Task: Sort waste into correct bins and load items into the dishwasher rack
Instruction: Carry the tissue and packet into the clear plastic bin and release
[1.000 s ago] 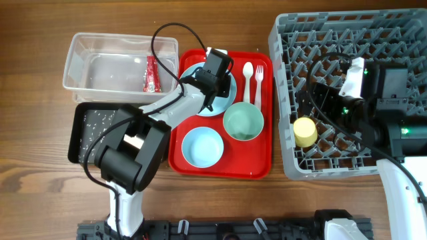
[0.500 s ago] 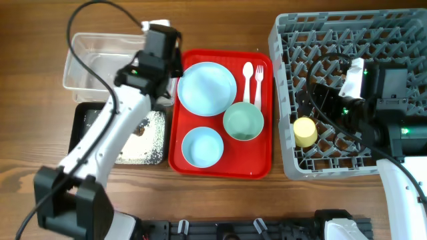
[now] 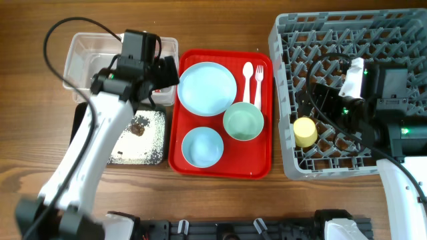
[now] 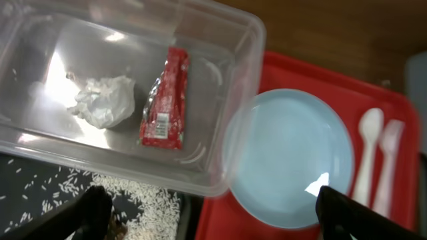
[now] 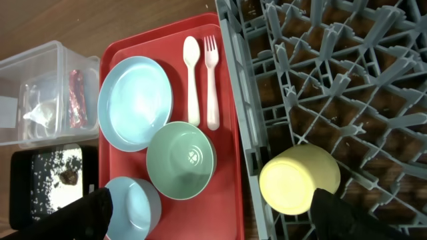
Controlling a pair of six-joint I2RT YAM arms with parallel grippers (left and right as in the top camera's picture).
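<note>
My left gripper [image 3: 157,83] [image 4: 217,213] hangs open and empty over the right end of the clear tub [image 3: 80,50] [image 4: 220,40]. In the tub lie a red sachet [image 4: 165,100] and a crumpled tissue [image 4: 103,100]. White rice [image 3: 143,143] with brown bits [image 3: 139,127] fills the black tray [image 4: 20,190]. The blue plate [image 3: 207,88], small blue bowl [image 3: 202,147], mint bowl [image 3: 243,122], spoon [image 3: 247,80] and fork [image 3: 259,83] rest on the red tray. The yellow cup [image 3: 305,131] [image 5: 300,180] lies in the grey rack [image 3: 400,27], beside my open right gripper [image 3: 319,100] [image 5: 217,213].
The flat red serving tray [image 3: 220,167] sits between the two bins and the rack. Bare wooden table [image 3: 220,20] runs along the far side and the near left. The left arm [image 3: 87,160] crosses over the black tray.
My left arm swung left from above the plate to the clear tub, and its gripper opened. A tissue now lies in the tub and the plate is uncovered. The right arm stayed still.
</note>
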